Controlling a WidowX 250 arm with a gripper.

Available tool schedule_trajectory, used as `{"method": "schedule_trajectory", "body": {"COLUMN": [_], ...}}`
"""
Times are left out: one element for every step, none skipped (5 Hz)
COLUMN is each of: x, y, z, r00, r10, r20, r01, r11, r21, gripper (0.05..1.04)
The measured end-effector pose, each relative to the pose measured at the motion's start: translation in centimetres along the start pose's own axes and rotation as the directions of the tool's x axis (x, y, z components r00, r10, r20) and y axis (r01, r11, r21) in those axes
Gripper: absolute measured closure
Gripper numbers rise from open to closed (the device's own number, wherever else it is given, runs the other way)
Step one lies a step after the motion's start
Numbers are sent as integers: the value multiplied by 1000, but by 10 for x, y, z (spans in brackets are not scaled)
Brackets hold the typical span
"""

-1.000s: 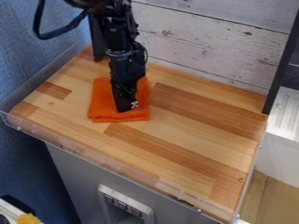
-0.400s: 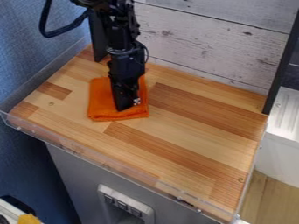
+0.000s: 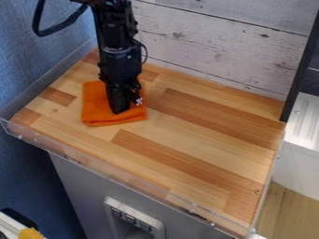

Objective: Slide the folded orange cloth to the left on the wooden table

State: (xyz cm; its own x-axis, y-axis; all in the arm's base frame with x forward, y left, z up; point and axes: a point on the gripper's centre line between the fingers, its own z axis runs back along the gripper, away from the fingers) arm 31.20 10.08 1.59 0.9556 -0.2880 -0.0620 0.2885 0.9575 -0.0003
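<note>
Camera view: black hand (image 3: 119, 111) touches folded orange cloth (image 3: 96, 108).

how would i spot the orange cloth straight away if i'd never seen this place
Look for the wooden tabletop in front of the whitewashed plank wall. Toward its far left part, the black gripper comes down onto a folded, roughly square cloth. Its solid bright orange sets it apart from the tan wood around it and the black gripper over it.
</note>
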Motion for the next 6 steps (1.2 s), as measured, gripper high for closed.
{"method": "schedule_trajectory", "body": {"x": [-5, -8, -10, -11, -15, -23], "y": [13, 24, 32, 34, 32, 27], "z": [0, 0, 2, 7, 25, 53], "r00": [996, 987, 976, 967, 959, 953], "r10": [89, 160, 213, 251, 279, 294], "r20": [14, 35, 51, 44, 47, 77], "r01": [-89, -161, -214, -251, -278, -293], "r11": [996, 987, 976, 968, 960, 956], "r21": [16, 24, 23, 5, -15, -19], "gripper": [1025, 1025, 1001, 851, 599, 298]}}
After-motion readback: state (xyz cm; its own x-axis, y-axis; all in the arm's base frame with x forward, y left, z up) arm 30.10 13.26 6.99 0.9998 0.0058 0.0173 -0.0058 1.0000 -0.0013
